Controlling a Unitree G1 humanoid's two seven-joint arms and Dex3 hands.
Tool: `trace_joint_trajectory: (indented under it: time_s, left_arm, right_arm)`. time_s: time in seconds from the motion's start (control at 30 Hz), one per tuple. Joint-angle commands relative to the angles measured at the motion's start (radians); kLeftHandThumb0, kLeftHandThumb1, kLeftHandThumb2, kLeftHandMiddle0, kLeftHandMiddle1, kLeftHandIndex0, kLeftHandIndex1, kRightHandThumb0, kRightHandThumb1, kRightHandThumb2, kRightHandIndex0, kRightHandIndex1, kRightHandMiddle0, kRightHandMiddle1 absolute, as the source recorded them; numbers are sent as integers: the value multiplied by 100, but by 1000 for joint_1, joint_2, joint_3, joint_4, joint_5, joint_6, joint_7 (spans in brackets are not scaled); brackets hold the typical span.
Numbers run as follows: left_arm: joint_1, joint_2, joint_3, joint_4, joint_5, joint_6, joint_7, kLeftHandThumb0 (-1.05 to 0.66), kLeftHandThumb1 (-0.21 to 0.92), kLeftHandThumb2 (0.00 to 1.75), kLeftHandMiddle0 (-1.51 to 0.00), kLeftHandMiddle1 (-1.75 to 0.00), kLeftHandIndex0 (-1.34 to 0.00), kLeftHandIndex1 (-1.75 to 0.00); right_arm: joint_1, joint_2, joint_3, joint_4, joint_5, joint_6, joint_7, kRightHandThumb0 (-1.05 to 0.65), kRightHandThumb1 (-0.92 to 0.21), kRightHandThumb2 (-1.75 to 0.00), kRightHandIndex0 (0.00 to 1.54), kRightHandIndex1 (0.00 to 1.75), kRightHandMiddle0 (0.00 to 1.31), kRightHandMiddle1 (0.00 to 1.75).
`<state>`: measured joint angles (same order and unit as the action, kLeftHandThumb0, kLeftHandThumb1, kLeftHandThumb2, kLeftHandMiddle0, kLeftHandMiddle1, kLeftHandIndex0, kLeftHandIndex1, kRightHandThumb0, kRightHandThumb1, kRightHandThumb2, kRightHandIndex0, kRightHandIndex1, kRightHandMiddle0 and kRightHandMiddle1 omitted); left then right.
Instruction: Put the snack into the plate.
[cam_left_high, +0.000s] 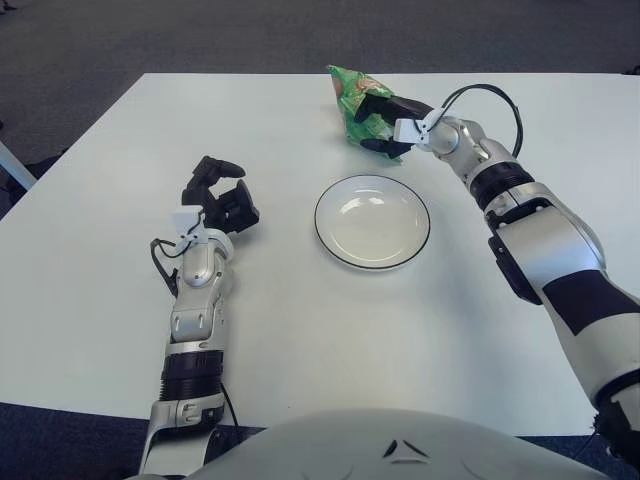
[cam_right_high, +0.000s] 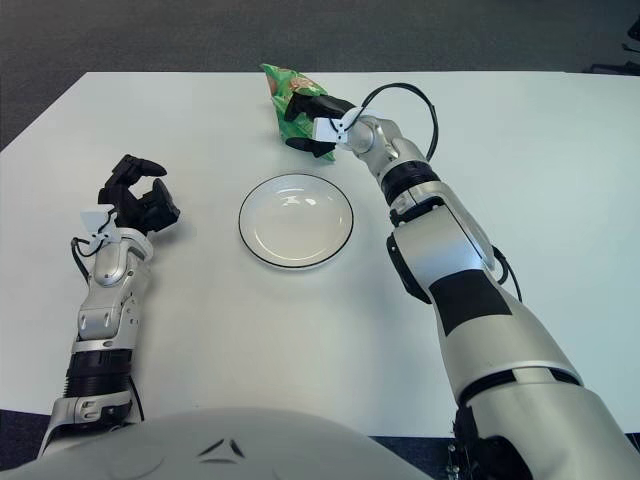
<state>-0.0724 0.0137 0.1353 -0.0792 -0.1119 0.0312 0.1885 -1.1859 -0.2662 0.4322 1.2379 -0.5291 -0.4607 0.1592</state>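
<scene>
Left eye view: I see my right hand's (cam_left_high: 385, 120) black fingers (cam_left_high: 377, 102) open around the green snack bag (cam_left_high: 350, 95), which sits toward the far edge of the white table (cam_left_high: 90, 260), roughly at its middle. The bag's lower end shows just beyond the far rim of the plate (cam_left_high: 372, 221), apart from it, and I can't tell whether the bag is clear of the tabletop. My left hand (cam_left_high: 220, 195) shows well to the left of the plate, fingers loosely curled on nothing.
</scene>
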Motion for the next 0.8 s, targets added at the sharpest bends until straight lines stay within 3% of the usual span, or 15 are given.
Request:
trace_joint_trajectory:
  time_s: [0.0,0.2,0.77]
  left_arm:
    - [132,-64,-11,66,5,1,9,-48,31,132,-134,-175,-62,-175]
    - [132,-65,-8,68,-4,-7,4,-48,32,132,-134,-175,-61,-175]
    - [118,-67,-9,72,7,-3,20,-48,32,131,-133,-175,-61,-175]
  right_arm:
    - [21,-25,-19,-33,15,-20,7,-86,-92,-79,14,64,0,116]
    - [78,-109,-56,-144,48,-59,73,-82,-92,-77,16,71,0,119]
    - [249,-288,-142,-400,126,-42,240,-73,-92,-72,20,87,0,123]
